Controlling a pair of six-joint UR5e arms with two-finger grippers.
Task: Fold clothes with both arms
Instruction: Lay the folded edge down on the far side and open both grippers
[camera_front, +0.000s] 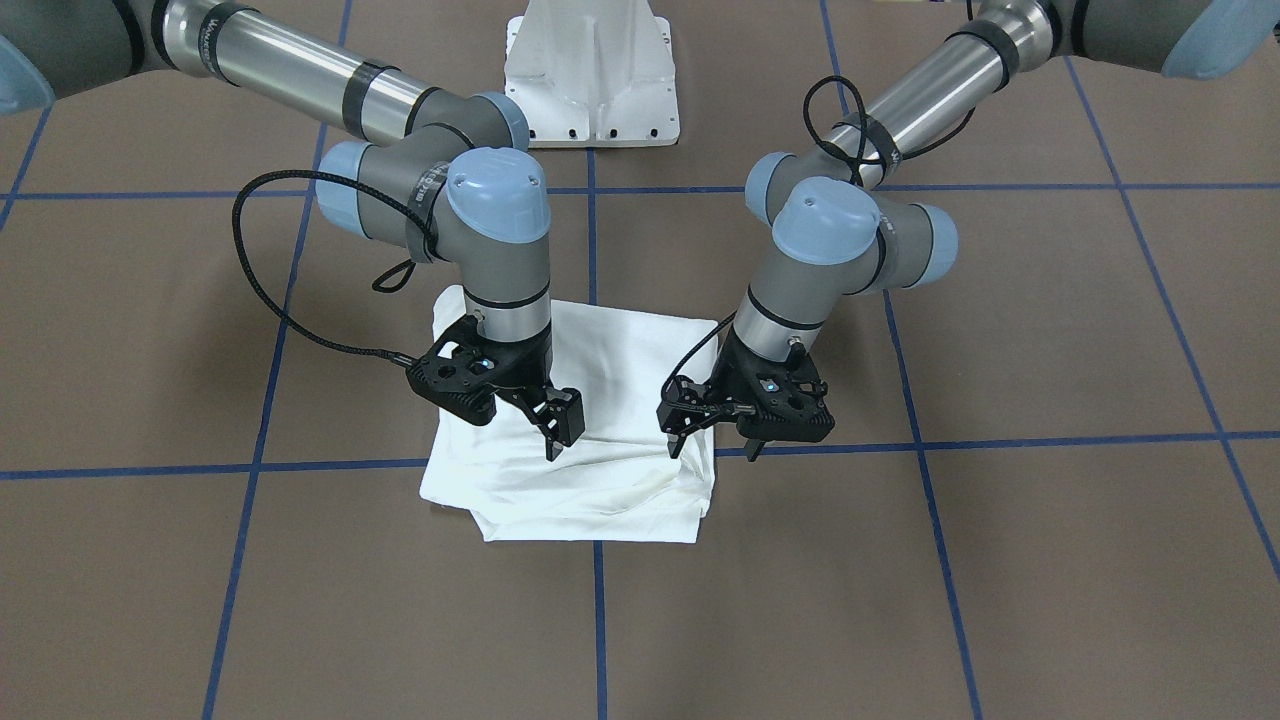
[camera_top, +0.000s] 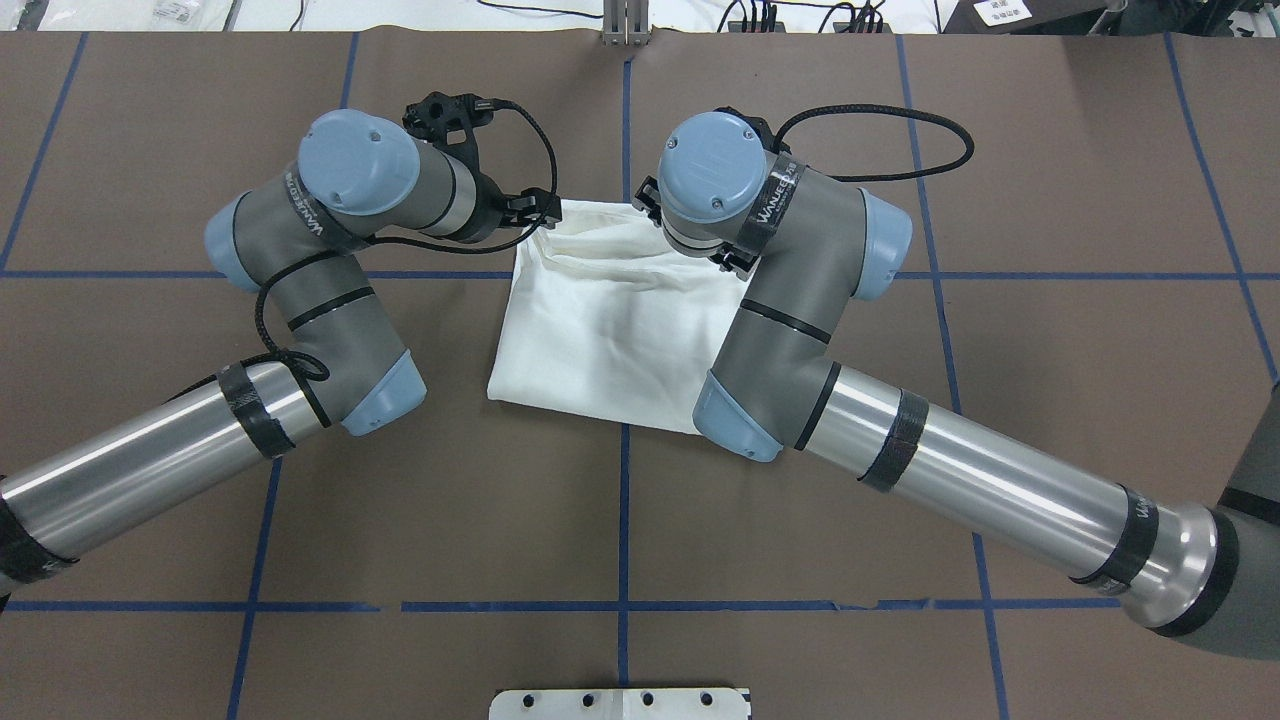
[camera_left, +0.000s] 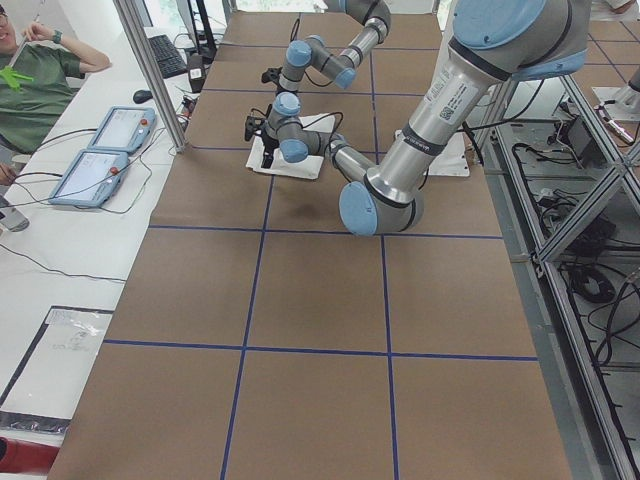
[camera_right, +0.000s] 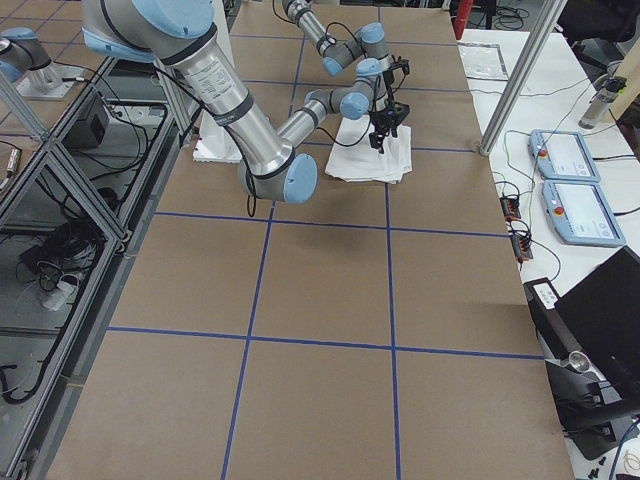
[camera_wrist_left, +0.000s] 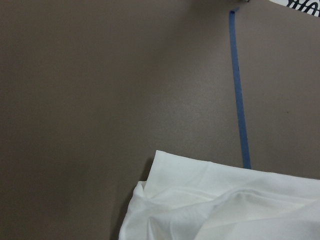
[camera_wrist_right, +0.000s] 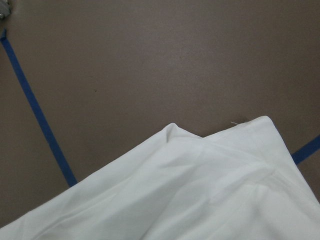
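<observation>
The clothes are one white shirt (camera_front: 610, 385), folded into a rough square on the brown table, with a rumpled edge on the operators' side. In the overhead view the shirt (camera_top: 610, 320) lies between the two wrists. My left gripper hovers over that edge at the view's left, open and holding nothing. At the shirt's other corner my right gripper stands open just above the cloth. Neither wrist camera shows any fingers. The left wrist view has a loose corner of the shirt (camera_wrist_left: 225, 205), and the right wrist view another corner (camera_wrist_right: 175, 190). No text, collar or label shows.
Blue tape lines (camera_front: 600, 610) divide the brown table cover into squares. The white pedestal base (camera_front: 592, 75) stands behind the shirt. Two control tablets (camera_left: 100, 150) and a seated person (camera_left: 40, 80) are beyond the table's far edge. Bare table surrounds the shirt.
</observation>
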